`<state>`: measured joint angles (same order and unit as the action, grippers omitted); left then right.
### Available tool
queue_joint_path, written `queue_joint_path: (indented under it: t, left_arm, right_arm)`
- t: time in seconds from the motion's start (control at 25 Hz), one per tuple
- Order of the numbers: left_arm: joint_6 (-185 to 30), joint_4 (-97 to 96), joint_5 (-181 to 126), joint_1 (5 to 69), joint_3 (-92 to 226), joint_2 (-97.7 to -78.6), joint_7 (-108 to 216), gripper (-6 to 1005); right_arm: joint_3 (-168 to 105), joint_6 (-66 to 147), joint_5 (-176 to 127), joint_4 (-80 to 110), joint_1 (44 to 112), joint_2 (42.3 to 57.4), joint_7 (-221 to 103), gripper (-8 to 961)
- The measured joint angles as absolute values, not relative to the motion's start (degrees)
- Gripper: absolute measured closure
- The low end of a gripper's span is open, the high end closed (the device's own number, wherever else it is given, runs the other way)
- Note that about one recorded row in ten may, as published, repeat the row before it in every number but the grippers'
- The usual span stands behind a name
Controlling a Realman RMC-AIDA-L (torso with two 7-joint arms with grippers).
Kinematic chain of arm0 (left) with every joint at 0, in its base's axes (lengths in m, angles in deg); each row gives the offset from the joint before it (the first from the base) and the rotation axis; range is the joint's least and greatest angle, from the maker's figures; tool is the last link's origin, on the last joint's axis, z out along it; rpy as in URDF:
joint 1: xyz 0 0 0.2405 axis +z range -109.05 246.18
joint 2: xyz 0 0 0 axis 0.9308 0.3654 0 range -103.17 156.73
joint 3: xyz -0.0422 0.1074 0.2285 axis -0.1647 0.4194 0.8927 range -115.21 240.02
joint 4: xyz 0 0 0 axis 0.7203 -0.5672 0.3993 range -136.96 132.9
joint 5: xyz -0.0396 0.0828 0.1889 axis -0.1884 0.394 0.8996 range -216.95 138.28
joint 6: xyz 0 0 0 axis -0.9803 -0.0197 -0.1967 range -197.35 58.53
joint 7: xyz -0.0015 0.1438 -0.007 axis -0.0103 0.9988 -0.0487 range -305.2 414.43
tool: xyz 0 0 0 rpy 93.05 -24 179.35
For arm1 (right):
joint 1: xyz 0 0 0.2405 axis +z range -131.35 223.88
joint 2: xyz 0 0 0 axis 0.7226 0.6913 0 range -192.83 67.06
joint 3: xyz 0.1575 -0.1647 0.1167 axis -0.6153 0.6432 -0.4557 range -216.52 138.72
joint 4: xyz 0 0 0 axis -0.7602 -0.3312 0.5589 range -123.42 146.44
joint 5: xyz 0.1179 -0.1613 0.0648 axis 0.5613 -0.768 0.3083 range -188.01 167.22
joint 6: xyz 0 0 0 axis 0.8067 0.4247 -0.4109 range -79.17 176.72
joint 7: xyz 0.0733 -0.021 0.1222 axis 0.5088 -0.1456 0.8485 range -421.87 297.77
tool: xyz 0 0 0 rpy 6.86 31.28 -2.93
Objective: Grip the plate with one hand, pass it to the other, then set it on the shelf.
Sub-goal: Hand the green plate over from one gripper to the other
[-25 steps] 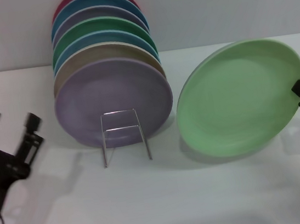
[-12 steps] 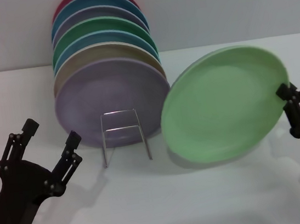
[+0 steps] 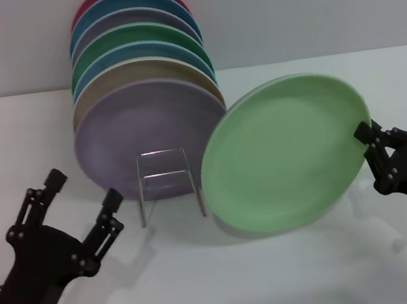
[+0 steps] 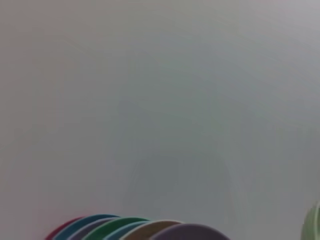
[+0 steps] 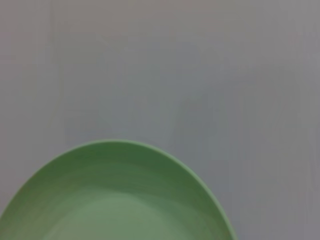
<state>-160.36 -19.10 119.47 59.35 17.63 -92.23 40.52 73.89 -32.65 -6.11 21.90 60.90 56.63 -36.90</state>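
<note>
The right gripper [image 3: 365, 140], fingers clamping the rim, is carrying the round pastel-green matte plate [image 3: 287, 162] leftward, now overlapping the thin silver wire shelf [image 3: 167, 181], while the left gripper [image 3: 82, 189] has lowered, fingers wide, making handover imminent.

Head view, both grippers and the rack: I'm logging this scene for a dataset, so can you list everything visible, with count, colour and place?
Light green plate: one, pastel green, held tilted off the table at right of centre, its right rim gripped.
Stacked plates: seven, front to back lilac, tan, blue, dark green, lilac, blue, red; upright on the rack, left of centre.
Wire rack: one, silver, front loop before the lilac plate.
Table: one, white.
Wall: grey, behind.
Right gripper: black, right edge, shut on the plate's rim.
Left gripper: black, lower left, open, empty.
</note>
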Motion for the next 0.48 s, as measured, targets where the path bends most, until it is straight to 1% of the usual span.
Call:
queue_joint_path:
  t: [0.48]
  left_arm:
    - [-156.5, -21.0, 119.5, 58.7, 20.4, -92.31, 40.9, 165]
  right_arm:
    - [74.5, -32.7, -6.1, 22.2, 60.8, 56.65, -36.9, 934]
